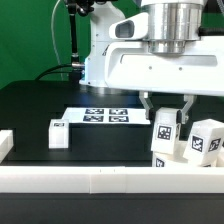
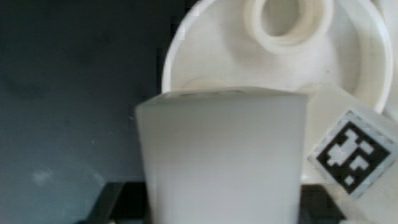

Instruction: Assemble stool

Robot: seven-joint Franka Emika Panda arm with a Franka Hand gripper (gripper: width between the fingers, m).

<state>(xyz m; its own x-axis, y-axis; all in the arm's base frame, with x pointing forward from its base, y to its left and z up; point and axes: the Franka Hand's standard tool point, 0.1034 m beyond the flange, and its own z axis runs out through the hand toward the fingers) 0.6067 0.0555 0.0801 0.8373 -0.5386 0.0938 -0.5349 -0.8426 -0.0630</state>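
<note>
Holding a leg over the seat | pincer clamped on it | tip: square it to the hole, lower gently.

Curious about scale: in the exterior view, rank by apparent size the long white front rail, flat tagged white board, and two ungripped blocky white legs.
1. Long white front rail.
2. Marker board.
3. Leg on the exterior view's right and leg on its left: unranked; the first looks nearer the camera.
</note>
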